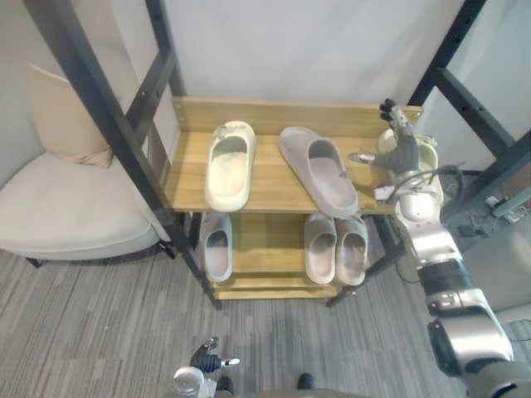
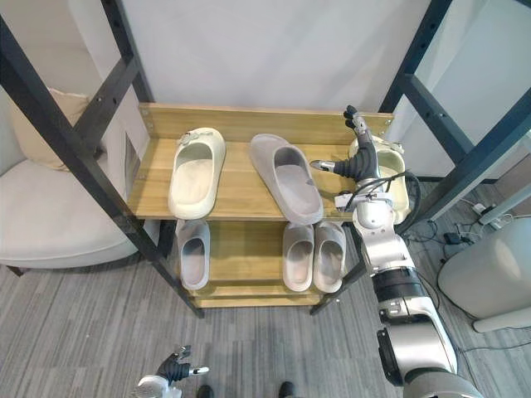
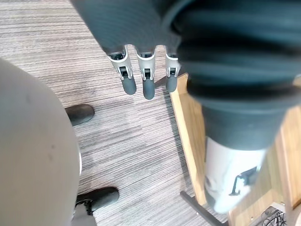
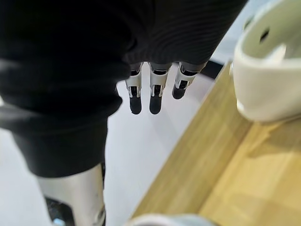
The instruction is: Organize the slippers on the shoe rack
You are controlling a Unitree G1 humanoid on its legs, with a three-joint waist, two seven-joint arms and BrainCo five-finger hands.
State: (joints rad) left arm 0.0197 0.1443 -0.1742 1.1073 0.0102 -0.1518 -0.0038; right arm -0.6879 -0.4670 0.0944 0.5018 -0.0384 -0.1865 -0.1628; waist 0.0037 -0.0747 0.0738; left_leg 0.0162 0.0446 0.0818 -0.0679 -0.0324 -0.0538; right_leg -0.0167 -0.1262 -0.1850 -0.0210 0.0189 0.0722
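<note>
My right hand (image 1: 404, 148) hovers at the right end of the shoe rack's (image 1: 267, 178) top shelf. Its fingers (image 4: 150, 96) are straight and spread, the thumb pointing towards the middle, and it holds nothing. Just beside it lies a cream slipper (image 4: 263, 70) at the shelf's right edge; I can't tell if the hand touches it. Mid-shelf sits a large grey slipper (image 1: 319, 170), angled, and further left a second cream slipper (image 1: 230, 165), lying straight. On the lower shelf I see a single grey slipper (image 1: 217, 245) on the left and a pair of grey slippers (image 1: 320, 245) side by side on the right. My left hand (image 1: 203, 358) hangs low over the striped carpet (image 1: 99, 323), fingers relaxed, empty. A beige armchair (image 1: 66, 207) stands left of the rack.
</note>
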